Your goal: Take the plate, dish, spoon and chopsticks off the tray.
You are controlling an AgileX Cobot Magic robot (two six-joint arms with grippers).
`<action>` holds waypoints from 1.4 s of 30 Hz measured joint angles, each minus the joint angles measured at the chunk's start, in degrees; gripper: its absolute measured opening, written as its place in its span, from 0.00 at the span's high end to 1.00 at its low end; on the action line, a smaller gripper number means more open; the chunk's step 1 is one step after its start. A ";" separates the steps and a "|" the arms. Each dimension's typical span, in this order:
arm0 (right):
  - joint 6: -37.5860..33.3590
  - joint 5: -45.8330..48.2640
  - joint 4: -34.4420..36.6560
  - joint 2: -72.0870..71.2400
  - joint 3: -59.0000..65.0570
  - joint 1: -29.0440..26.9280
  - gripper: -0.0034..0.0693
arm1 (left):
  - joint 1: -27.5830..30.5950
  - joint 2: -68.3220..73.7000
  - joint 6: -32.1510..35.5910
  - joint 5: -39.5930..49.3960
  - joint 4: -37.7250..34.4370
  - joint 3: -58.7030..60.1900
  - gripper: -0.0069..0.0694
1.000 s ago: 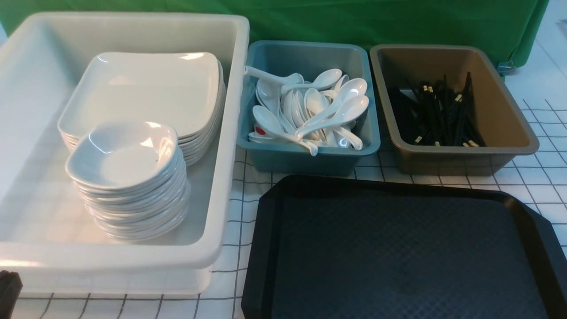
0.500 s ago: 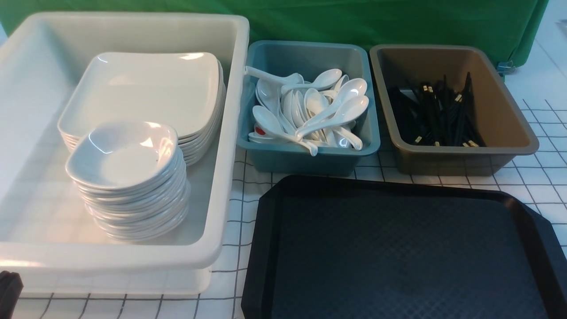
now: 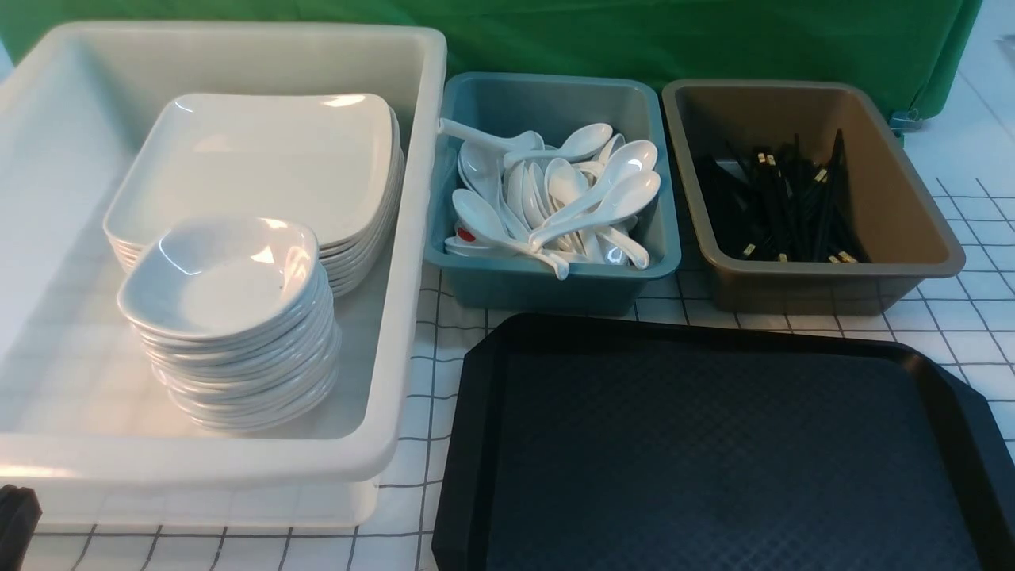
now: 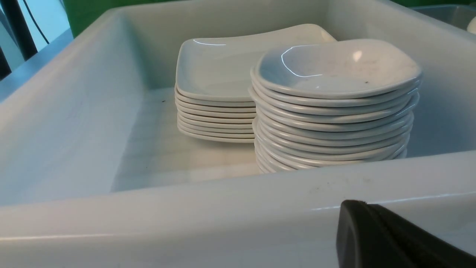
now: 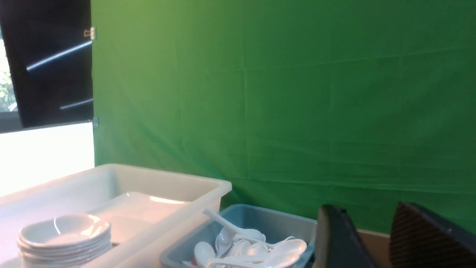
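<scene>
The black tray lies bare at the front right, with nothing on its textured surface. Large square white plates sit stacked in the white tub, and a stack of small rounded dishes stands in front of them. White spoons are piled in the blue tub. Black chopsticks lie in the brown tub. My left gripper is shut and empty just outside the white tub's near wall. My right gripper is raised and open, holding nothing.
The blue and brown tubs stand behind the tray, and the white tub to its left, on a white checked cloth. A green curtain hangs close behind them. A dark corner of my left arm shows at the front left edge.
</scene>
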 joint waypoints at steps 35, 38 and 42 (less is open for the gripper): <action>-7.18 3.73 4.71 -1.90 22.95 -30.98 0.62 | 0.00 0.00 0.00 0.01 0.00 0.04 0.90; -7.18 3.73 4.71 -1.90 22.95 -30.98 0.62 | 0.00 0.00 0.00 0.01 0.00 0.04 0.90; -7.16 3.71 4.71 -1.90 22.95 -30.98 0.62 | 0.00 0.00 0.00 0.01 0.00 0.04 0.90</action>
